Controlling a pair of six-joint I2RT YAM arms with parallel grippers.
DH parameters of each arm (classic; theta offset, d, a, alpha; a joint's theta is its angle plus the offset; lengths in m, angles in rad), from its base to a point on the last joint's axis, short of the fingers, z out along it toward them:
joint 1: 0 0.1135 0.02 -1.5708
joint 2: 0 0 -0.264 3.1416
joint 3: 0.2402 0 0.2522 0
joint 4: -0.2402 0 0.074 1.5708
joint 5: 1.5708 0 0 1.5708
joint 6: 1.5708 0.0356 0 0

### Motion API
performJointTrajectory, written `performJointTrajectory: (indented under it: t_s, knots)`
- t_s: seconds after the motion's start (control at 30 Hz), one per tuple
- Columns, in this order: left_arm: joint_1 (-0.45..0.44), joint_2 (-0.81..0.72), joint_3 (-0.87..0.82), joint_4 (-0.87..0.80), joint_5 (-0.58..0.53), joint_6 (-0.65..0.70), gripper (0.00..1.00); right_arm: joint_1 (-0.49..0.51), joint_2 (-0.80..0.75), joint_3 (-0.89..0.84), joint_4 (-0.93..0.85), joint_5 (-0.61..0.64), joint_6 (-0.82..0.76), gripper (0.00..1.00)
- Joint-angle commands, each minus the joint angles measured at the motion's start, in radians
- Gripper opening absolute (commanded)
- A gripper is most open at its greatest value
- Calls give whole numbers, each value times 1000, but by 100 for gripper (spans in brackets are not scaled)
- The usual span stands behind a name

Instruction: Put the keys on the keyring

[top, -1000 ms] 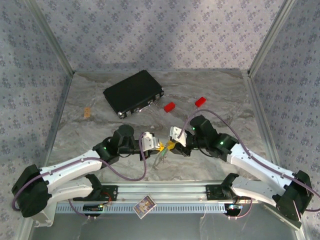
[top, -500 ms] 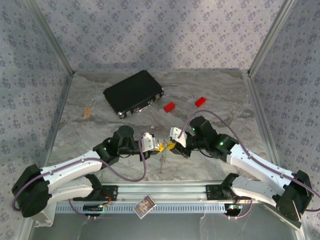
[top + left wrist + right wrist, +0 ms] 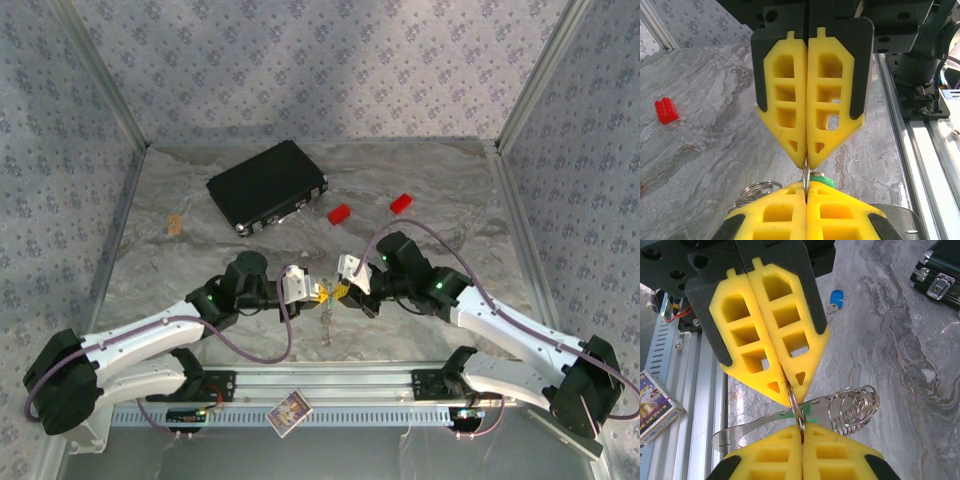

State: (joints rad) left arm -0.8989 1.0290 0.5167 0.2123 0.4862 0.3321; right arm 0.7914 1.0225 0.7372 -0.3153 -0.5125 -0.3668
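Observation:
The keyring [image 3: 798, 410] is a thin silvery split ring with a bunch of linked rings [image 3: 856, 407] hanging beside it. My left gripper [image 3: 806, 186] and right gripper [image 3: 801, 429] meet tip to tip above the table's near middle, both shut on that ring from opposite sides. In the top view, the left gripper [image 3: 317, 293] and right gripper [image 3: 340, 292] almost touch, and the rings dangle below them [image 3: 325, 325]. The green key head [image 3: 816, 179] peeks out just behind the pinched ring. The blue key [image 3: 836, 296] lies flat on the table beyond.
A black case [image 3: 267, 186] lies at the back left. Two red blocks [image 3: 339, 213] [image 3: 401, 203] sit behind the grippers. A small tan piece [image 3: 175, 225] is at the left. A card box [image 3: 290, 410] rests on the front rail.
My right gripper has shut on the ring. The dangling rings and key swung from a leftward tilt to hang straight down. The left arm held still.

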Motion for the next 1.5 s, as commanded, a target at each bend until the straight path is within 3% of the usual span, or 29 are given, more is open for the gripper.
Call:
performJointTrajectory:
  t_s: [0.0, 0.37, 0.53, 0.77, 1.07, 1.37, 1.47]
  knots:
    - [-4, -20, -2, 46, 46, 7, 0, -1, -9, 10, -10, -4, -3, 2]
    - [-4, -26, -11, 82, 69, 4, 0, 8, 56, -1, 24, -20, 12, 1]
    - [-4, -30, -25, 95, 60, 1, 0, -5, -3, -27, 44, -6, 20, 23]
    - [-5, -29, -42, 144, 60, -30, 0, -6, -38, -57, 93, -45, 42, 30]
    - [-5, -27, -63, 205, 58, -68, 0, -4, -20, -84, 193, -72, 78, 23]
    - [-5, -29, -69, 220, 22, -76, 0, 0, 1, -71, 201, -80, 72, 0]
    - [-4, -32, -52, 158, -25, -54, 21, 1, 0, -43, 146, -64, 40, 0]
